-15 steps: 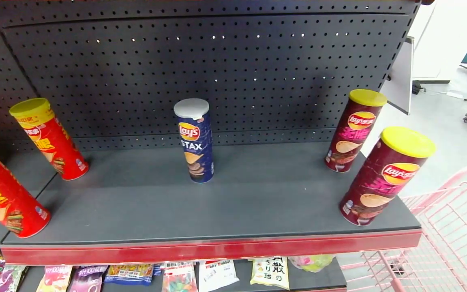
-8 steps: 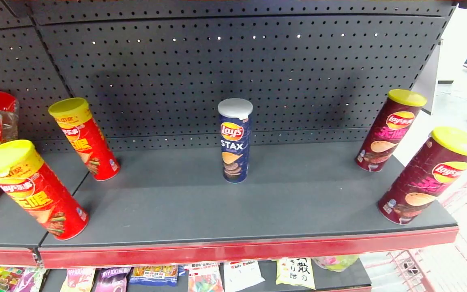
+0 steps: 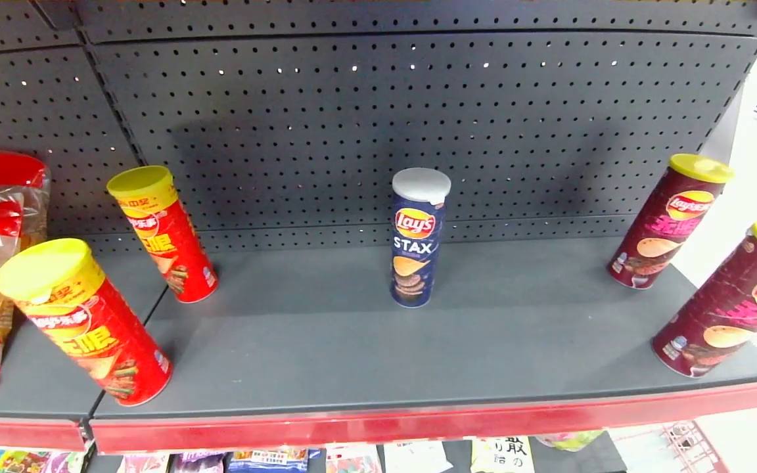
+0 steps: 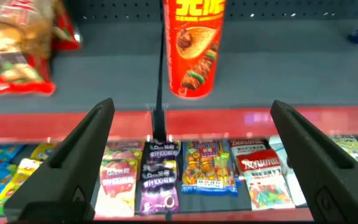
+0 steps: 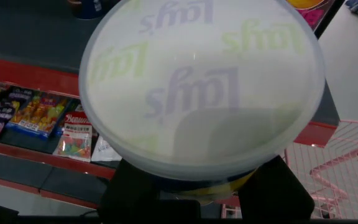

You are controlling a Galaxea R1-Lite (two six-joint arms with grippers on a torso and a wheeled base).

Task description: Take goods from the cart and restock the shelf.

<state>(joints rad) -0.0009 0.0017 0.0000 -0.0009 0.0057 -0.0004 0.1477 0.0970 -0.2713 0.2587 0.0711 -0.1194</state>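
Now left claw [image 4: 191, 106] spread wide, empty; right claw [image 5: 197, 196] clamped around chip can [image 5: 201, 81].

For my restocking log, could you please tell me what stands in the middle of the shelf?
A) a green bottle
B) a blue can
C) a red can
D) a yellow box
B: the blue can stands upright on the shelf between the red cans and the maroon cans.
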